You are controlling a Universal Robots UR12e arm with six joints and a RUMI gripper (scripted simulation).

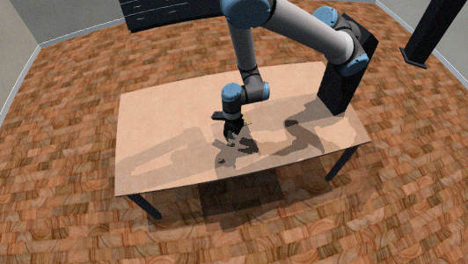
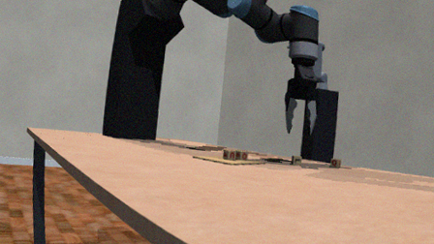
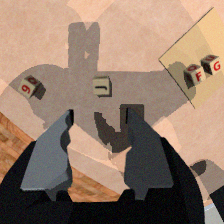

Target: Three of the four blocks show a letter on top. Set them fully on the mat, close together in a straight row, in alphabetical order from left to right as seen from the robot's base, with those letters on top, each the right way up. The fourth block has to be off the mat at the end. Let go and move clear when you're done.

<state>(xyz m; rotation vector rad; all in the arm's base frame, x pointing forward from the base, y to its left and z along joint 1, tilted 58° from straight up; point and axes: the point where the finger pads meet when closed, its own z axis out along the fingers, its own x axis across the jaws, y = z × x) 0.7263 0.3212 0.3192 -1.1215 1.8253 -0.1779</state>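
Observation:
My gripper (image 3: 99, 109) hangs well above the table, partly open, with nothing between the fingers. It also shows in the top and exterior views (image 1: 231, 133) (image 2: 300, 123). Below and just ahead of the fingers in the wrist view lies a pale block with a dark mark on top (image 3: 102, 85). A block with a red mark (image 3: 29, 86) lies to its left. Both are off the mat. The tan mat (image 3: 202, 55) is at the upper right, with the F block (image 3: 193, 75) and the G block (image 3: 211, 65) side by side near its edge.
The robot's dark base pedestal (image 1: 345, 75) stands at the table's far right. The table's front edge (image 3: 30, 145) runs under my left finger in the wrist view, with wood floor beyond it. A dark post (image 2: 320, 128) stands behind the table.

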